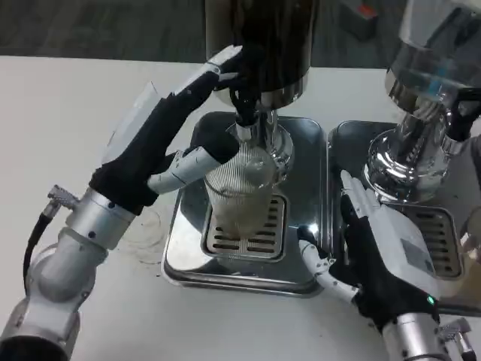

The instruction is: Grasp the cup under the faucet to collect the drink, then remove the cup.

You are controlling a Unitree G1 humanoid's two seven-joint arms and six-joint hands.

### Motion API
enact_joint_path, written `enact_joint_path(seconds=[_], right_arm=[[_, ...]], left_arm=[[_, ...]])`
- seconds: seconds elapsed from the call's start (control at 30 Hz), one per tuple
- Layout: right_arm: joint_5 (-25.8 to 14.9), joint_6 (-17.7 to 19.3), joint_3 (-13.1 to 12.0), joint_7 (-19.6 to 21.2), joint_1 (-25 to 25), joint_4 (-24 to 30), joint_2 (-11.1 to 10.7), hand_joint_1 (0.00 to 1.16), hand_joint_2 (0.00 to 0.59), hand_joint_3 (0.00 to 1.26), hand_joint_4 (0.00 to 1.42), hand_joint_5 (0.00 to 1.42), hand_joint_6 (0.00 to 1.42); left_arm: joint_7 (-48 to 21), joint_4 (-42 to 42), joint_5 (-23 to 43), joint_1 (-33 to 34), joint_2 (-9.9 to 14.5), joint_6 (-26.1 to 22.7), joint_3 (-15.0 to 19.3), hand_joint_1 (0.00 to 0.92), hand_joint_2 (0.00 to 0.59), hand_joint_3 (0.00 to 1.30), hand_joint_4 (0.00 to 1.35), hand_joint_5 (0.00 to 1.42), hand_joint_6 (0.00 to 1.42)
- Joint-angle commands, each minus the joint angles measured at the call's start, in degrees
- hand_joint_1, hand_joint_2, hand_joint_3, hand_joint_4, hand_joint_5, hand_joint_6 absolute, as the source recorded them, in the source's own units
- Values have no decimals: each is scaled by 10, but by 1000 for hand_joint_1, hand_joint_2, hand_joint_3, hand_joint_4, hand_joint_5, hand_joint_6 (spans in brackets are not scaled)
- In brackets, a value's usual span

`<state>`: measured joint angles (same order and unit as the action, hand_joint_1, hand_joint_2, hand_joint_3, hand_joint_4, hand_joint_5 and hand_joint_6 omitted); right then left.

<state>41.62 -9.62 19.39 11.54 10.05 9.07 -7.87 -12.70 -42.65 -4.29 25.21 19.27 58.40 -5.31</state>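
A view from above looks down on a white tabletop (68, 128) with two robot arms and two drink dispensers.

On the left, one silver forearm leads up to the left hand (161, 143), which has a white back and a black palm. It reaches diagonally toward the middle. Its long fingers (218, 66) stretch up beside the dispenser body, and its thumb hovers above the cup. The fingers are spread and do not wrap the cup.

In the middle stands one dark, cylindrical drink dispenser with a shiny chrome base (259, 45). One black faucet tap (244, 101) hangs from its front. Directly beneath it sits one clear ribbed glass cup (240, 192), upright on the slotted grate of a silver metal drip tray (301, 256). Whether the cup holds liquid is hard to tell.

Right of the tray's front edge, the right hand (379, 252) rests low with its white back upward, fingers apart and holding nothing, near the cup but not touching it.

On the far right stands a second dispenser with a clear upper vessel and chrome base (421, 128), on a second silver drip tray (443, 226) with its own grate.

That makes two hands, two dispensers, two trays and one cup. Faint ring marks show on the tabletop left of the first tray. Beyond the far edge lies dark grey floor (98, 26).
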Motion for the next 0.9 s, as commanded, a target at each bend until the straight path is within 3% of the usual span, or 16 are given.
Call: enact_joint_path(seconds=[0.03, 0.43, 0.9], right_arm=[[6, -3, -2, 5, 2, 5, 0, 486, 427, 0, 0, 0, 0], [2, -2, -3, 2, 2, 2, 1, 486, 427, 0, 0, 0, 0], [-4, -1, -7, -5, 4, 3, -4, 488, 428, 0, 0, 0, 0]], left_arm=[[-13, 5, -3, -5, -5, 14, -3, 0, 93, 187, 91, 258, 132], [-12, 39, -38, -32, 8, 30, -7, 0, 95, 248, 144, 317, 181], [121, 82, -230, -38, 48, 56, -13, 0, 103, 261, 160, 337, 188]])
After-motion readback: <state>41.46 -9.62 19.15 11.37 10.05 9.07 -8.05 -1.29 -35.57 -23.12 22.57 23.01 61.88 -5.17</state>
